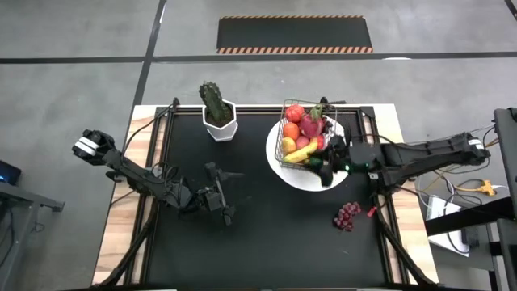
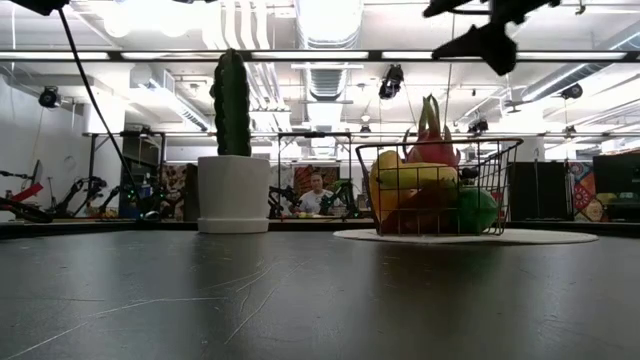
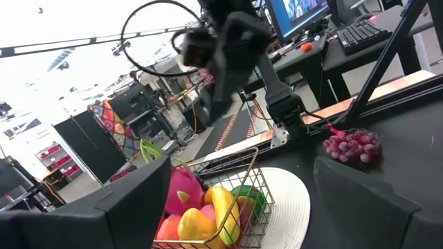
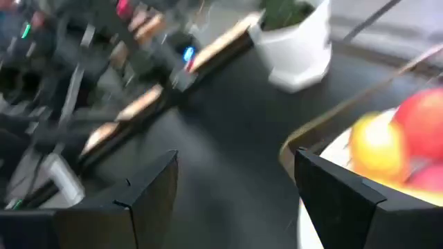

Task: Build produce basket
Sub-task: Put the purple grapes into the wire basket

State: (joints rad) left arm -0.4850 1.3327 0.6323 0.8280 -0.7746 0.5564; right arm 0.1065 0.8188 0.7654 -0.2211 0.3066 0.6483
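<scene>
Gold-coloured wire frames the basket (image 1: pixel 300 139), which sits on a round white plate (image 1: pixel 311 178) toward the table's right side — already heaped with a banana (image 1: pixel 300 152), a dragon fruit (image 1: pixel 313 123), a red pomegranate (image 1: pixel 295 113) and more. One piece is left out: the purple grapes (image 1: pixel 348 214) lie on the black mat, near the plate's right-front edge. The right gripper (image 1: pixel 329 159) hangs over the basket's near rim with its fingers spread and nothing between them, so I judge a piece has just been delivered. Next it must swing out to the grapes, descend and close on the bunch. The left gripper (image 1: pixel 216 197) waits mid-table, jaws wide and empty.
</scene>
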